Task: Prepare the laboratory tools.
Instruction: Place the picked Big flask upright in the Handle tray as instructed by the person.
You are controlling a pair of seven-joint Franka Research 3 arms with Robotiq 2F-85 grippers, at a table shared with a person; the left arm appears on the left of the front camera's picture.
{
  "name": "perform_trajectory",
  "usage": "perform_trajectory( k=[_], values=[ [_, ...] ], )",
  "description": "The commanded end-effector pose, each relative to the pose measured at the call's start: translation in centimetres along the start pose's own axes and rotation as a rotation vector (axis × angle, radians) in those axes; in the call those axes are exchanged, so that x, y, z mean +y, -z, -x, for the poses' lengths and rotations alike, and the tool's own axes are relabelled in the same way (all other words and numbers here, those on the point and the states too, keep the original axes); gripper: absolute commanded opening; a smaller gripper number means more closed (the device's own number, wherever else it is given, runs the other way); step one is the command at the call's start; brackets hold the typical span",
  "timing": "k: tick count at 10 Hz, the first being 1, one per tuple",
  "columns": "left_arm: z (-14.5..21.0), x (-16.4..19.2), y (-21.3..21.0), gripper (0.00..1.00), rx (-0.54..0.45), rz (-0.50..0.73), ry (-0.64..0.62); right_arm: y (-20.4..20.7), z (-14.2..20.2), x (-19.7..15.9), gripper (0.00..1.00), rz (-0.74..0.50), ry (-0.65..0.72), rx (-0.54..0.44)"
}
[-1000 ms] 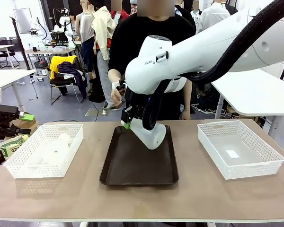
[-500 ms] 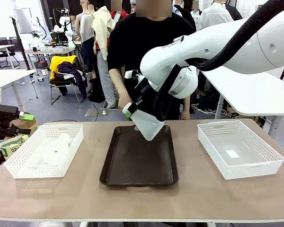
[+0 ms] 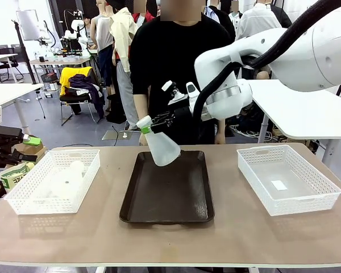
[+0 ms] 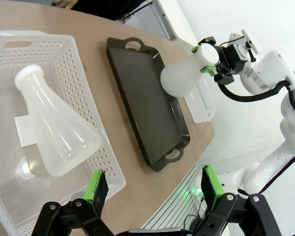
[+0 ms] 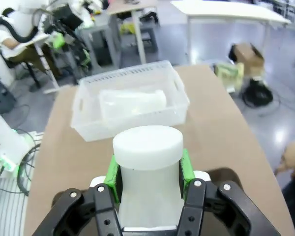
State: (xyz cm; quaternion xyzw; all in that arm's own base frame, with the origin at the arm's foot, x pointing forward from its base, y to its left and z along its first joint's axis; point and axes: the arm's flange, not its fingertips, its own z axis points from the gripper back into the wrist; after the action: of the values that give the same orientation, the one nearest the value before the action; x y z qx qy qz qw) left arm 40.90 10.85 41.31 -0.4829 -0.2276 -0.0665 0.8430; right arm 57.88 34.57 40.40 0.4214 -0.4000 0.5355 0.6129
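My right gripper (image 3: 150, 126) is shut on the neck of a frosted white flask (image 3: 163, 150). It holds the flask tilted, neck up and to the left, above the far end of the dark brown tray (image 3: 167, 196). In the right wrist view the green pads (image 5: 113, 173) clamp the flask's neck (image 5: 147, 164). A second flask (image 4: 54, 130) lies on its side in the white basket (image 4: 91, 115) on the left. My left gripper (image 4: 155, 189) hovers open above that basket's left edge, holding nothing. That lying flask (image 3: 68, 175) also shows from the front.
A second white mesh basket (image 3: 287, 179) stands at the right with a small white label in it. A person in a black top (image 3: 170, 57) stands at the far side behind the tray. Bare table lies along the front edge (image 3: 170, 244).
The right arm has raised the flask higher above the tray and swung it up and to the left, with the wrist turning outward. The flask in the left basket has not moved.
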Motion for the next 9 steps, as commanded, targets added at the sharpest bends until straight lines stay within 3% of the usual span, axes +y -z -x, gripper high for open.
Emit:
perform_trajectory(
  k=[1,2,4,6,7,8,9],
  values=[
    [0.0,0.0,-0.1,1.00,-0.011,0.015,0.008,-0.7,1.2,0.3,0.00,-0.064,-0.026,-0.095],
    [0.0,0.0,-0.1,1.00,-0.011,0.015,0.008,-1.0,1.7,-0.1,0.00,-0.101,-0.057,-0.182],
    [0.0,0.0,-0.1,1.00,-0.011,0.015,0.008,-1.3,2.6,-0.8,0.00,-0.136,-0.077,-0.260],
    [0.0,0.0,-0.1,1.00,-0.011,0.015,0.008,-1.1,3.3,-1.5,0.00,-0.123,-0.058,-0.250],
    [0.0,0.0,-0.1,1.00,-0.011,0.015,0.008,-0.9,3.2,-1.7,0.00,-0.096,0.028,-0.143],
    [0.0,0.0,-0.1,1.00,-0.011,0.015,0.008,-1.7,3.0,-1.4,0.00,-0.136,-0.053,-0.240],
    [0.0,0.0,-0.1,1.00,-0.011,0.015,0.008,-1.7,3.0,-1.4,0.00,-0.136,-0.053,-0.240]
  ],
)
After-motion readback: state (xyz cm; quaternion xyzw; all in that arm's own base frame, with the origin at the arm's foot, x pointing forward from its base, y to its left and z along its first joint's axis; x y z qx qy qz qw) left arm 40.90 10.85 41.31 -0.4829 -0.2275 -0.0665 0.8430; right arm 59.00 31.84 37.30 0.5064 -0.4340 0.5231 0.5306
